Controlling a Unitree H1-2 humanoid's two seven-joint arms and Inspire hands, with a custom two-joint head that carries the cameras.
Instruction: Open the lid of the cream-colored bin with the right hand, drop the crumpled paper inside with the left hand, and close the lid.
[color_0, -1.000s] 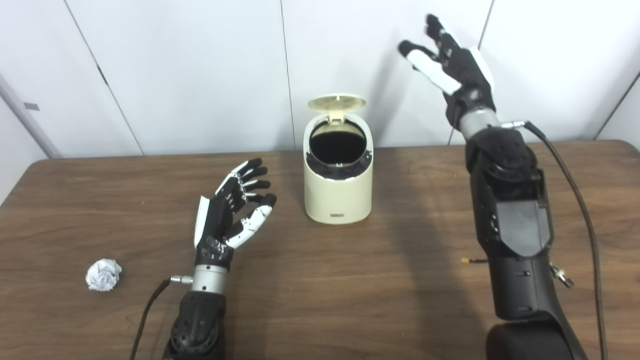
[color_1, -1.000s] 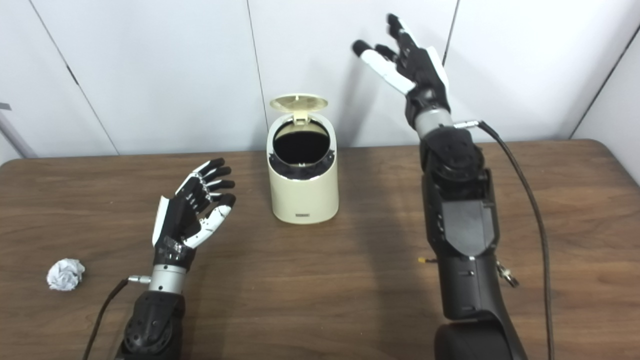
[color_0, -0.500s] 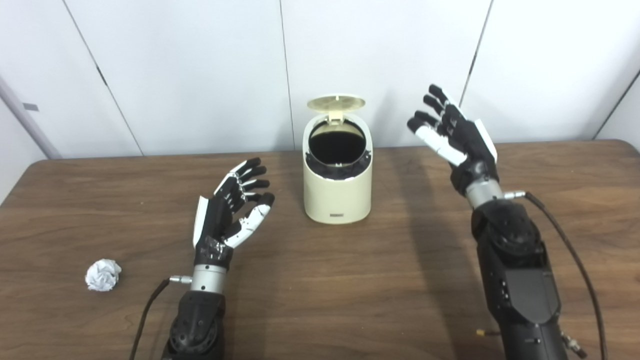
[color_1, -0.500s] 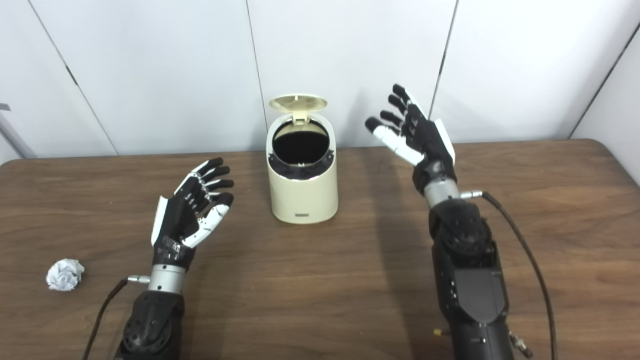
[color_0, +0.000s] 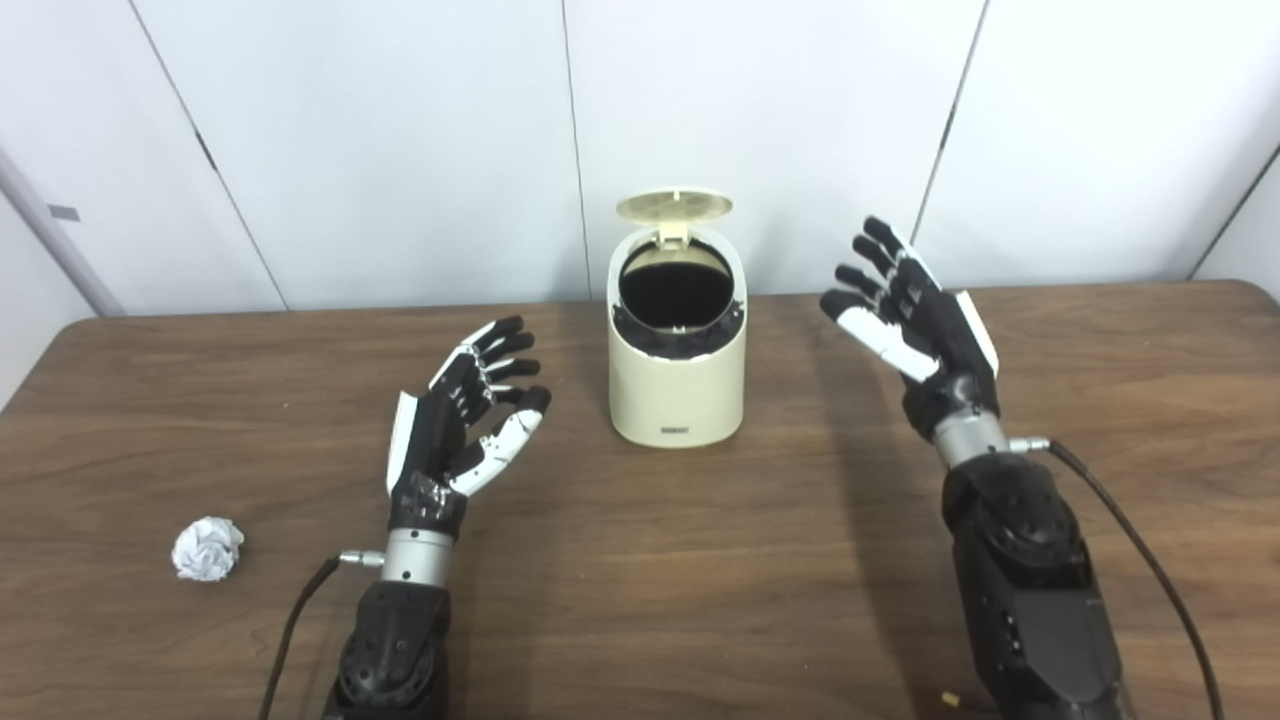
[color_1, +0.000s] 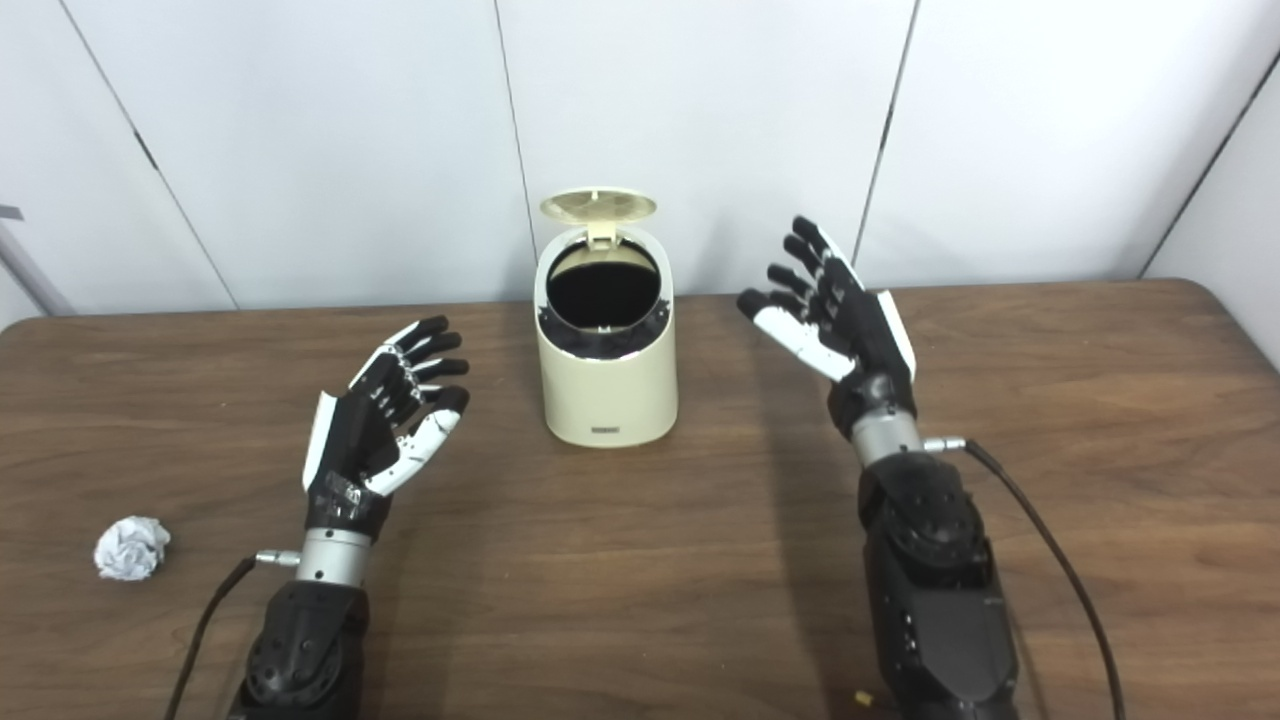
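Note:
The cream-colored bin (color_0: 677, 395) stands at the back middle of the table, its round lid (color_0: 673, 206) flipped up and the dark opening showing. A crumpled white paper ball (color_0: 207, 549) lies on the table at the near left, apart from both hands. My left hand (color_0: 460, 420) hovers open to the left of the bin, fingers spread and holding nothing, well right of the paper. To the right of the bin my right hand (color_0: 915, 330) is raised, open and empty, its fingers spread.
The brown wooden table (color_0: 700, 600) runs across the whole view, with white wall panels (color_0: 400, 130) close behind the bin. Black cables trail from both wrists (color_1: 1040, 560) along the table.
My right hand has come down from high above the table to a spot beside the bin, drawing back toward me. The left hand, paper and bin have stayed put.

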